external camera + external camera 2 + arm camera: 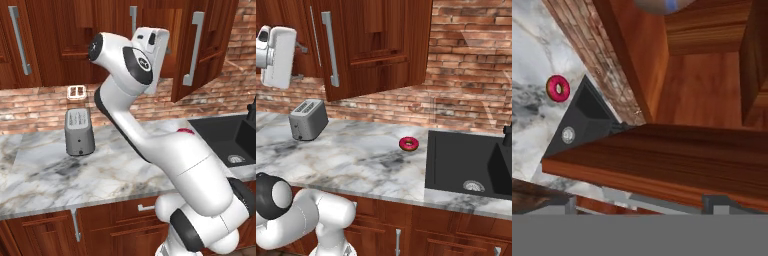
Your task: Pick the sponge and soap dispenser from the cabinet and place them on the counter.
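Note:
The cabinet point(165, 30) stands open, its right door point(202, 45) swung out. My gripper point(301, 62) is raised in front of the opening and points into it, open, with nothing between its fingertips point(716, 202). In the hand view, which is rolled, the open cabinet door runs across just beyond the gripper point(642, 205). A rounded tan shape with a blue patch point(659, 4) is cut off at the top edge of that view; it may be the soap dispenser. The sponge is hidden. The marble counter point(45, 170) lies below.
A silver toaster point(79, 131) stands on the counter at the left, against the brick wall. A red doughnut point(408, 144) lies beside the black sink point(471, 165) on the right. The open cabinet door point(371, 45) hangs over the counter.

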{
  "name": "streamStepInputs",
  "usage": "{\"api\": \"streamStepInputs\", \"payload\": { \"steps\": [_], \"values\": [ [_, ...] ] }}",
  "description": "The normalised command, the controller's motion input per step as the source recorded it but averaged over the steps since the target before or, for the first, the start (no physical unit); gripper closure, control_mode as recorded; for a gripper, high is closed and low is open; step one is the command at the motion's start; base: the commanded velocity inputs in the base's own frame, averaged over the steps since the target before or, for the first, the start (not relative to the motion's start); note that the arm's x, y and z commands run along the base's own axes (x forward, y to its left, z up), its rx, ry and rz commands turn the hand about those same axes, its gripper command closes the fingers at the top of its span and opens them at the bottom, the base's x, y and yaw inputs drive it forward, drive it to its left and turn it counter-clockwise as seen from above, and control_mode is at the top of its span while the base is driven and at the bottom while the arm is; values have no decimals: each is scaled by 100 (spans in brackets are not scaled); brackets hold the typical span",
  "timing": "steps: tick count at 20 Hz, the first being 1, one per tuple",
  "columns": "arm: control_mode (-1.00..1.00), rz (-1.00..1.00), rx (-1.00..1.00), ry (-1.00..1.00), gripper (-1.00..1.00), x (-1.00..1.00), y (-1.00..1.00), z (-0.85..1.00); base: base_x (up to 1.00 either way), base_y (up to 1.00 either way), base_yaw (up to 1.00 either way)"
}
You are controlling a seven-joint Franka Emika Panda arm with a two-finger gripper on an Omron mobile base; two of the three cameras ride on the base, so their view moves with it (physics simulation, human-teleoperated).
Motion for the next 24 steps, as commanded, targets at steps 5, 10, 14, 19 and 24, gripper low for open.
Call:
{"api": "streamStepInputs", "payload": {
  "steps": [5,10,14,19,24],
  "values": [
    [-100,-13,-5,0,-100,7,-1,-2,0,0,0],
    [-100,-17,-3,1,-100,18,6,-2,0,0,0],
    [-100,-16,0,0,-100,17,0,-1,0,0,0],
    [-100,-14,0,0,-100,24,1,0,0,0,0],
    [-100,-11,0,0,-100,11,-2,0,0,0,0]
  ]
}}
